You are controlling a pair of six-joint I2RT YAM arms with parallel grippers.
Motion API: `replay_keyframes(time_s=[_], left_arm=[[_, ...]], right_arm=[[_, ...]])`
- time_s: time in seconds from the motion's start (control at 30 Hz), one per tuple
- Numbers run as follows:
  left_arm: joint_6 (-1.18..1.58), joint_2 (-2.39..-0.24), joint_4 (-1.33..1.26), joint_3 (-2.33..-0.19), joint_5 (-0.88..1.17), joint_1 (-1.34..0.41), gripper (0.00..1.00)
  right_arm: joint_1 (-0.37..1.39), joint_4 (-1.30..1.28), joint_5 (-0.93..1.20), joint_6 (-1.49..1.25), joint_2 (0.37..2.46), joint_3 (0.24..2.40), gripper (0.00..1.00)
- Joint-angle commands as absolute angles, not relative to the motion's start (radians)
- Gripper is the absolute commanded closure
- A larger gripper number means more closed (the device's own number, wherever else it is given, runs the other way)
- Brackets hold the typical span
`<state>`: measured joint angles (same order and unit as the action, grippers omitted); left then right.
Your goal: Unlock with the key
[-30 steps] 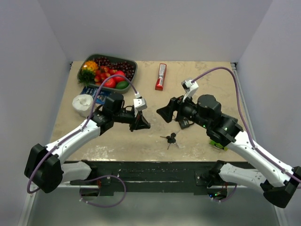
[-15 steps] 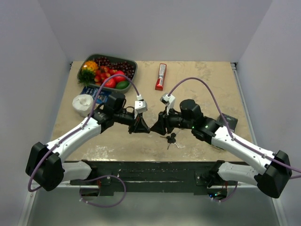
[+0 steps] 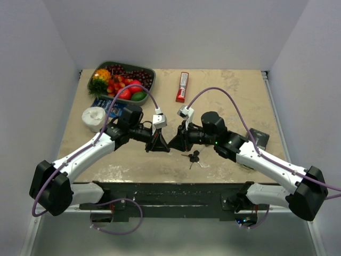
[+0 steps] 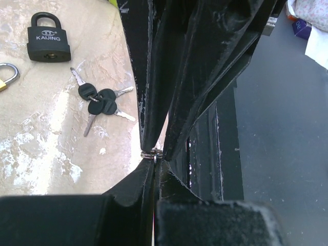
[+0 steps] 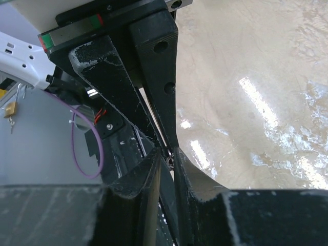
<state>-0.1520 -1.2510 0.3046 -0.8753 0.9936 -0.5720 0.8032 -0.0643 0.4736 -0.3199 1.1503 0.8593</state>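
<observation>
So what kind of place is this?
Most likely a robot testing booth in a lab: plain white walls box in one small table, two robot arms are bolted at its edge, and practice things lie about, like a black padlock, a bunch of keys and a tray of fruit.

I count two hands, my left hand (image 3: 159,143) and right hand (image 3: 175,142). There's one small ring (image 4: 151,152). On the desk (image 3: 229,90) are one bunch of keys (image 4: 99,101) showing four blades, one black padlock (image 4: 49,45), one brass padlock (image 4: 2,85), one fruit tray (image 3: 95,74), one red tube (image 3: 182,87) and one white tub (image 3: 94,118).
</observation>
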Motion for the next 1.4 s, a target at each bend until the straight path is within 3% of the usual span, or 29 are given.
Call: replay_keyframes(time_s=[0.0, 0.53, 1.37], left_arm=[[-0.176, -1.253, 0.299, -0.917, 1.031, -0.574, 1.00], [-0.176, -1.247, 0.295, -0.916, 1.026, -0.574, 1.00], [-0.176, -1.241, 0.288, -0.916, 1.026, -0.574, 1.00]], right_arm=[[0.807, -0.005, 0.512, -0.301, 1.155, 0.865, 0.82], [0.807, -0.024, 0.526, -0.302, 1.158, 0.850, 0.87], [0.810, -0.018, 0.529, -0.282, 1.190, 0.825, 0.82]])
